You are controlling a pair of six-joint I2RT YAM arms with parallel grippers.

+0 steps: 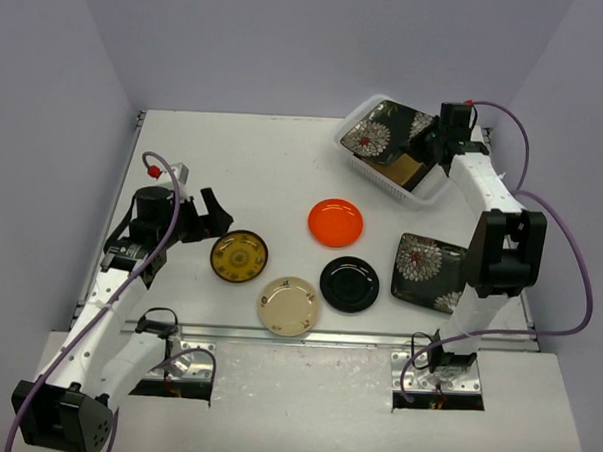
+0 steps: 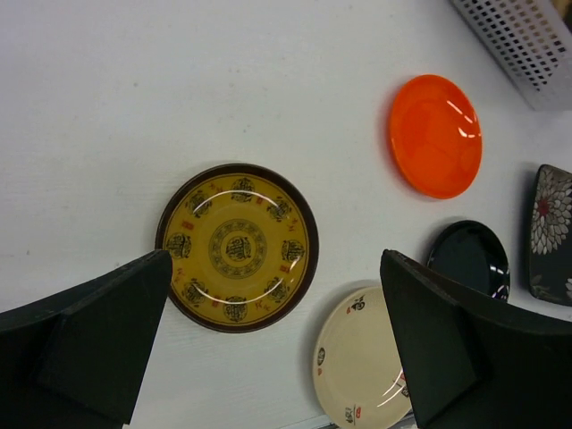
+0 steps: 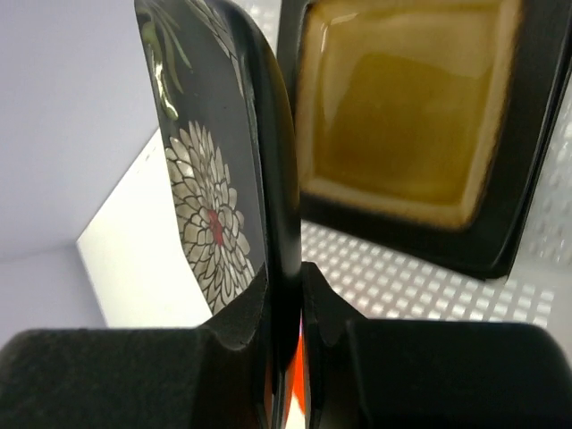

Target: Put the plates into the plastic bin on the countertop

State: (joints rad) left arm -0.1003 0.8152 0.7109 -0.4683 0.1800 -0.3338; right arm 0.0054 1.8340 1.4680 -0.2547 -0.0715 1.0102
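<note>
My right gripper (image 1: 432,144) is shut on the rim of a square black floral plate (image 1: 384,132), holding it tilted over the plastic bin (image 1: 376,172); the wrist view shows the plate (image 3: 214,170) clamped between the pads. A mustard square plate (image 3: 402,98) lies in the bin (image 3: 429,286). My left gripper (image 1: 218,214) is open above the brown-yellow patterned plate (image 1: 239,256), which also shows in the left wrist view (image 2: 237,247). The orange (image 1: 336,222), black (image 1: 349,283) and cream (image 1: 289,306) round plates and a second black floral plate (image 1: 430,271) lie on the countertop (image 1: 245,153). The teal plate is out of view.
The metal rail (image 1: 307,336) runs along the countertop's front edge. Grey walls close in the left, back and right sides. The right arm (image 1: 496,245) stands over the second floral plate's right edge.
</note>
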